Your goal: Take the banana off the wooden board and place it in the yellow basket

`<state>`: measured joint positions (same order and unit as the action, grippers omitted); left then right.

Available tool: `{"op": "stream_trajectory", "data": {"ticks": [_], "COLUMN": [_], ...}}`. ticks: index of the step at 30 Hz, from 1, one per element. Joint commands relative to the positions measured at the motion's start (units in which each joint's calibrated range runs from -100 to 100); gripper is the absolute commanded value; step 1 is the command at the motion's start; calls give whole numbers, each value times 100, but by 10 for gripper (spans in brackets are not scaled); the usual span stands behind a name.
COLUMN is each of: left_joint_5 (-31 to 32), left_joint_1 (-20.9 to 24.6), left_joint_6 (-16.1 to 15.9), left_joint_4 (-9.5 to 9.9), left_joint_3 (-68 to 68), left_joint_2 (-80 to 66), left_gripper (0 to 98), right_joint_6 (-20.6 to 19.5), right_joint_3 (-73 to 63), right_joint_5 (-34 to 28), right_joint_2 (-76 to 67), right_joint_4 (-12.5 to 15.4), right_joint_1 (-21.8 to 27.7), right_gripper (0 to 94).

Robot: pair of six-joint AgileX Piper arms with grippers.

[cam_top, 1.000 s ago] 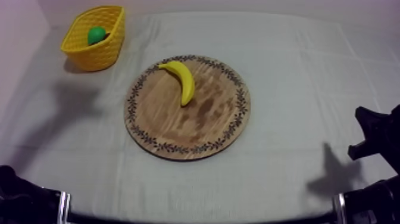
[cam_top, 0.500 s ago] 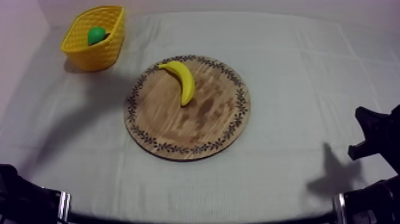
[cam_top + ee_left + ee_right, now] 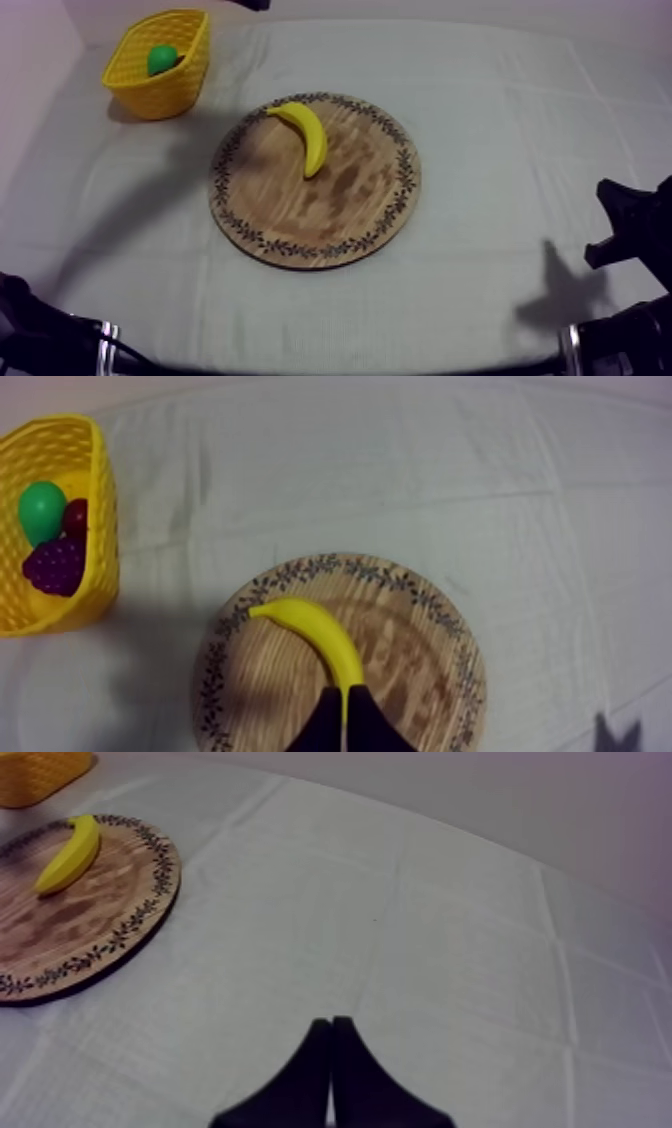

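The yellow banana lies curved on the upper left part of the round wooden board at mid-table. The yellow basket stands at the far left and holds a green pear. From the left wrist view, my left gripper hangs shut as a narrow wedge above the banana, apart from it, and the basket also holds grapes and a small red fruit. My right gripper is shut on nothing over bare cloth, right of the board.
A dark part of my left arm pokes in at the far edge near the basket. My right arm rests low at the right side. Grey-white cloth covers the table around the board.
My left arm has swung in over the table: its shadow slid from the left cloth toward the board, and a dark part now shows at the far edge. The right arm has stayed still.
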<state>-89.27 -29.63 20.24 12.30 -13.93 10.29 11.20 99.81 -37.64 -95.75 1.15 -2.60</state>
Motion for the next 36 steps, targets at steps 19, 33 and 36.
{"op": "stream_trajectory", "data": {"ticks": [19,33,36], "left_joint_5": [-205,-311,-295], "left_joint_1": [124,136,121], "left_joint_6": [157,44,99], "left_joint_4": [-70,-342,-367], "left_joint_3": [-23,249,357], "left_joint_2": [103,102,147], "left_gripper": [756,834,834], "right_joint_6": [1,1,1], "right_joint_3": [-3,-3,-3], "right_joint_5": [-2,-2,-2], "right_joint_2": [0,0,0], "right_joint_4": [0,0,0], "right_joint_1": [0,0,0], "right_gripper": [3,3,3]}}
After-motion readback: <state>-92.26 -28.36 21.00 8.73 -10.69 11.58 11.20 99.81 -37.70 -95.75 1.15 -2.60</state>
